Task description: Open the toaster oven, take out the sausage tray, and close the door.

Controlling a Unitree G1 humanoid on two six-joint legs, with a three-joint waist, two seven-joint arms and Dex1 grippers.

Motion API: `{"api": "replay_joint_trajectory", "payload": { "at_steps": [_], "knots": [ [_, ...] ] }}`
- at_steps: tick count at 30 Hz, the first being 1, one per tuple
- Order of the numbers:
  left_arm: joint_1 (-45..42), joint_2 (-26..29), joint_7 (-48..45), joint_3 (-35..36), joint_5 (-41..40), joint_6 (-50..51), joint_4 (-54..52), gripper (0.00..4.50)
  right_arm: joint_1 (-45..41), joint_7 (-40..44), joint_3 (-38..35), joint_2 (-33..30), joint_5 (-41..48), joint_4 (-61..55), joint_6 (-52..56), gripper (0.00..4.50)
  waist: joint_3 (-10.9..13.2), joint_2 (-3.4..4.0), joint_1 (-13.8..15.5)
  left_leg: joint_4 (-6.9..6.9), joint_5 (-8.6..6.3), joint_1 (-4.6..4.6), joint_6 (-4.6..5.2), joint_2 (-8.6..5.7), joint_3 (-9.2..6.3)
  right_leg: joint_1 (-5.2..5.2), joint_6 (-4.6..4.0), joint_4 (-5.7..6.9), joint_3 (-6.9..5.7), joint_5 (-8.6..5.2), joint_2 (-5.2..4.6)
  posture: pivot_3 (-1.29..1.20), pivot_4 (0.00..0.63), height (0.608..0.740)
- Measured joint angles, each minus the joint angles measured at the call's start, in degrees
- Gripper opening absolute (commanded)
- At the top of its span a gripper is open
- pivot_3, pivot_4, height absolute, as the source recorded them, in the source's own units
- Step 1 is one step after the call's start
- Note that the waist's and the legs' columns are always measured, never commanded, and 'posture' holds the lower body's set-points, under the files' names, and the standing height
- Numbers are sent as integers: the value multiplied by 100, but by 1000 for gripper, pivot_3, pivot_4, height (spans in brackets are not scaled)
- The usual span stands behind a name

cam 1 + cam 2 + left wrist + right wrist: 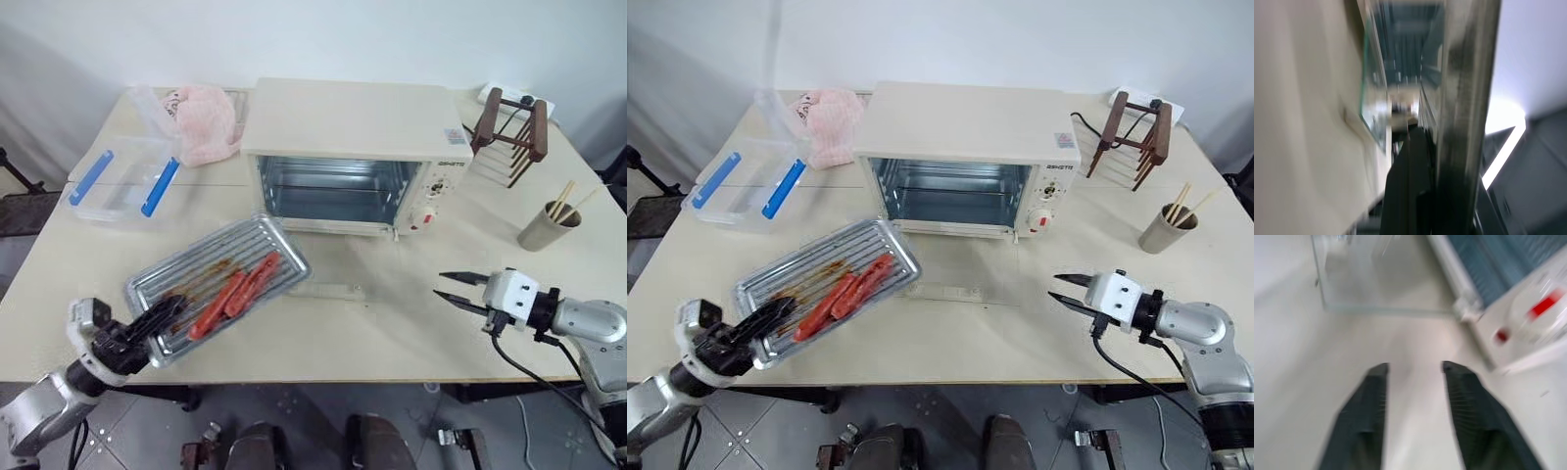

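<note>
Jaws: left gripper (157, 318) clamped on sausage tray (217, 284) corner; right gripper (460, 291) parted, empty, over the surface (392, 323). Toaster oven (348, 157) empty, door (960, 274) folded flat in front. Tray out beside it, stiff, thin, greasy, likely slippery; sausages could roll. Door likely light, hinged: lift by bar handle.

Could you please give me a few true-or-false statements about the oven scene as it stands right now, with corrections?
1. The door of the toaster oven is folded down open. True.
2. The sausage tray sits inside the oven. False: it is out in front of it, gripped at a corner by the left gripper.
3. The right gripper holds the door handle. False: it is open and holds nothing.
4. Two sausages lie on the tray. True.
</note>
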Motion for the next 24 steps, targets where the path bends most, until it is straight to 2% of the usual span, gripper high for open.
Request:
{"api": "replay_joint_trajectory", "payload": {
  "at_steps": [2, 9, 12, 18, 24],
  "knots": [
    [164, -337, 121, 327, 1, -275, -257, 0, -168, 98, 148, 103, -37, 216, 53, 14, 0, -1, -2, 0, 0, 0, 0, 1, -1, 0, 0, 0, -1, 0, 1, 0, 150, 740],
    [58, -1920, 1092, 1393, 0, -1503, -1006, 0, -567, 394, 503, 500, 59, 620, 778, 14, -3, -3, 9, 5, 1, 2, 3, -2, -3, 7, 1, 1, -3, 1, -5, 0, 150, 740],
    [-181, -2340, 1766, 1565, 0, -2060, -1370, 0, -769, 504, 535, 725, 204, 657, 1203, 14, -6, -9, 24, 7, 3, 3, 7, -6, -15, 19, 2, 0, -12, 2, -10, 0, 150, 740],
    [-417, -2431, 2338, 1568, 0, -2370, -1432, 0, -836, 788, 496, 1141, 604, 775, 1405, 14, -6, -9, 23, 7, 1, 0, 9, -11, -15, 21, 3, -9, -18, 2, -7, 0, 150, 740],
    [-646, -2446, 2443, 1481, 0, -2348, -1436, 0, -577, 1091, 178, 1151, 1402, -24, 2115, 14, -6, -9, 28, 5, 1, -1, 11, -11, -21, 25, 4, -14, -23, 2, -5, 0, 150, 740]
  ]
}}
